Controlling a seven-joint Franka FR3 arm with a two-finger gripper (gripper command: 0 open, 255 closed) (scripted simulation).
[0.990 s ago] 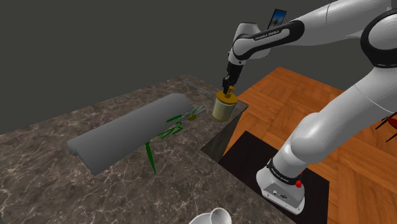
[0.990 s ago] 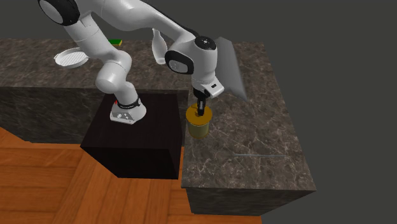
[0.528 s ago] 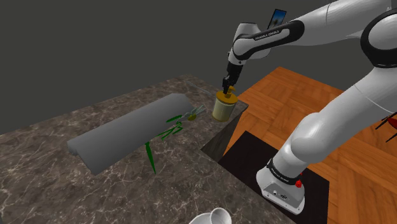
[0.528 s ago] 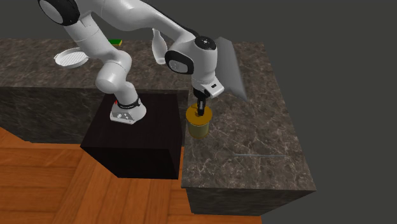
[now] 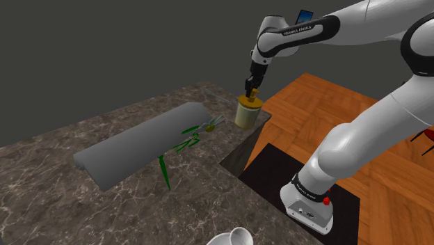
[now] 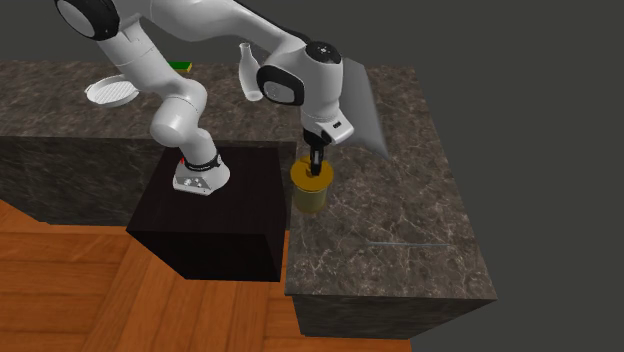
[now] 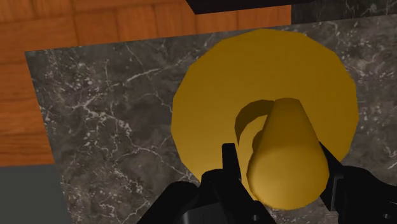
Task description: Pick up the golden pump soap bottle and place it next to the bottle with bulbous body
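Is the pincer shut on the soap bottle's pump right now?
Yes: in the wrist view, both fingers of the pincer press against the sides of the golden pump atop the soap bottle.

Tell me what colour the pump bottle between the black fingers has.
The pump bottle is pale cream, with a golden yellow lid and pump head; the shoulder view shows it best.

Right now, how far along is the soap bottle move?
Done: the gripper is shut on the golden pump of the soap bottle, fingers clasping it on both sides. In hand: the lift; I cannot tell whether its base is off the counter. Left: carry it to the white bulbous bottle, behind the arm in the second exterior view, set it beside that and release.
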